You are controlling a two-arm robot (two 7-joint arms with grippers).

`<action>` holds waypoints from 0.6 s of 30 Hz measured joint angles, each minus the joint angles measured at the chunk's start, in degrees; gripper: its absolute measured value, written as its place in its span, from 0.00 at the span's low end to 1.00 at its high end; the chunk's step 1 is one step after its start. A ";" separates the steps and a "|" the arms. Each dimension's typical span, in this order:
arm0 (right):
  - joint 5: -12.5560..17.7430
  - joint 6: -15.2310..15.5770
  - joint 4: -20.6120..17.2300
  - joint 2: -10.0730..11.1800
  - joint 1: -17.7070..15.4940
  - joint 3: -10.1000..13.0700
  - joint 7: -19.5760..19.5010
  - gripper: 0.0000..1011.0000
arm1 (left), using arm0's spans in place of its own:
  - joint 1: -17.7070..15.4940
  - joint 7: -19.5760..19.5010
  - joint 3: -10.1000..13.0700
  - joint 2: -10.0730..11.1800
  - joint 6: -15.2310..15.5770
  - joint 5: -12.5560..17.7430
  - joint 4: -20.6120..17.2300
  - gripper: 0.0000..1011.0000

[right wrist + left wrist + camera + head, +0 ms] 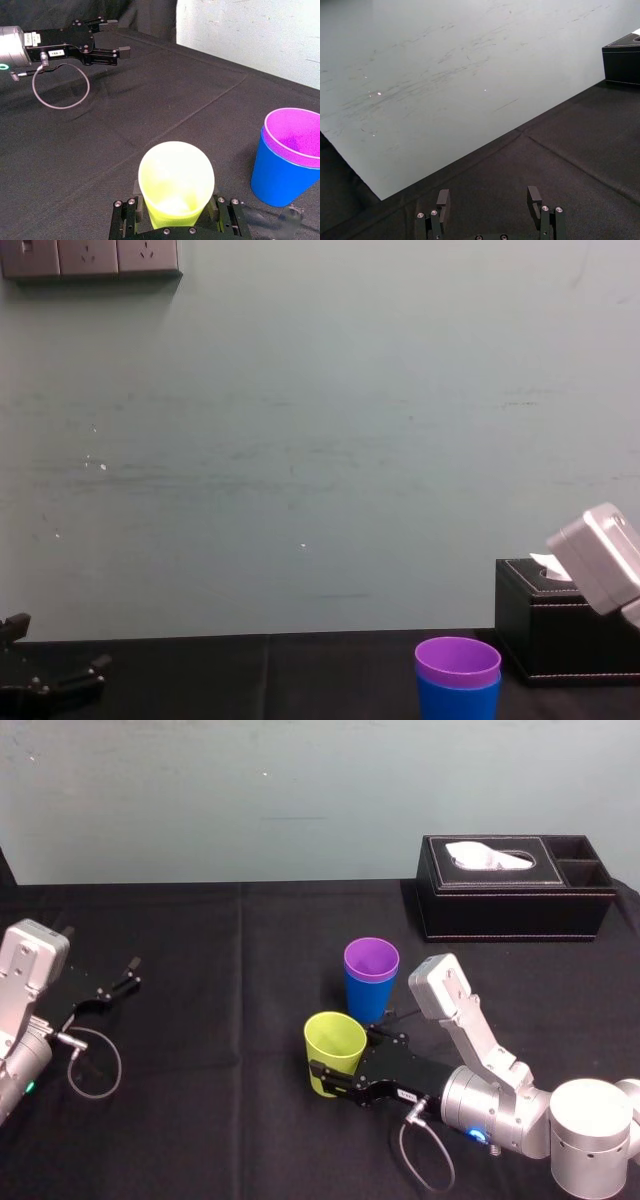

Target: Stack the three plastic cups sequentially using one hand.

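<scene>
The yellow-green cup (335,1042) (176,177) stands upright on the black cloth, near the front and right of centre. My right gripper (340,1065) (176,202) has a finger on each side of the cup's lower part, touching it. Just behind and to the right, the purple cup (371,960) (295,137) (458,660) sits nested inside the blue cup (368,1002) (277,180) (458,702). My left gripper (125,975) (489,197) (112,37) rests far to the left, open with nothing between its fingers.
A black tissue box (515,900) (560,635) (622,62) stands at the back right near the wall. A loop of cable (95,1065) lies beside the left arm. Black cloth (220,1020) covers the table between the two arms.
</scene>
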 joint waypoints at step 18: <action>-0.40 -0.28 -2.40 0.49 -0.85 0.39 -0.89 0.72 | -0.01 0.00 0.00 0.00 0.00 0.00 0.00 1.00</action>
